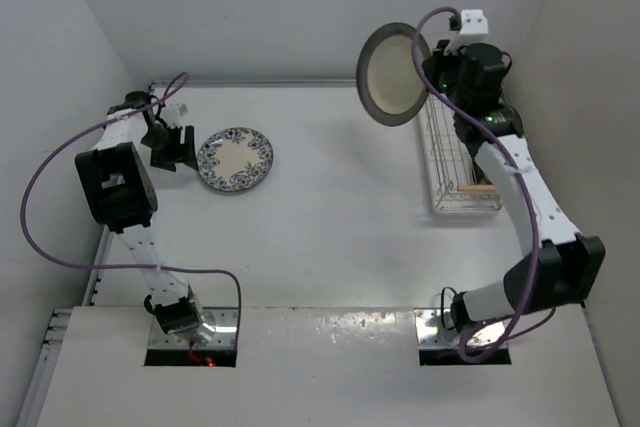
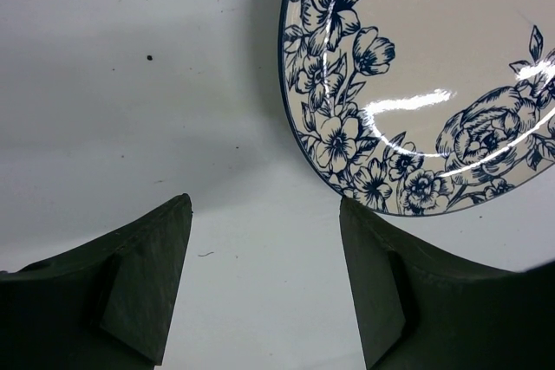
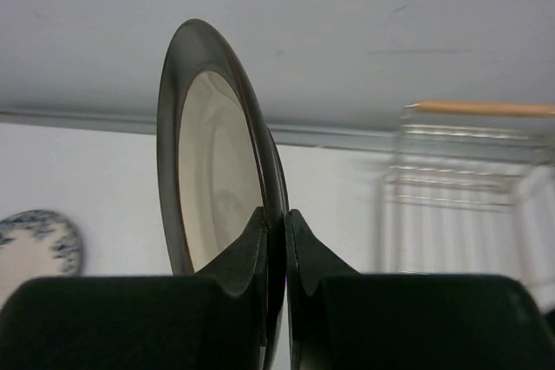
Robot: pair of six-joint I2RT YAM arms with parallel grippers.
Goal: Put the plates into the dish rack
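My right gripper [image 1: 432, 72] is shut on the edge of a cream plate with a plain grey-brown rim [image 1: 395, 74] and holds it upright in the air, just left of the white wire dish rack [image 1: 462, 162]. In the right wrist view the fingers [image 3: 251, 249] pinch that plate [image 3: 217, 162] edge-on, with the rack [image 3: 460, 179] beyond to the right. The blue floral plate [image 1: 235, 160] lies flat on the table. My left gripper [image 1: 183, 152] is open and empty just left of it; its rim [image 2: 347, 153] lies beside the right fingertip. The striped-rim plate is not in view.
The rack stands along the right wall with a wooden handle bar [image 1: 478, 187] at its near end and another [image 3: 481, 108] at the far end. White walls close in the table at the back and on both sides.
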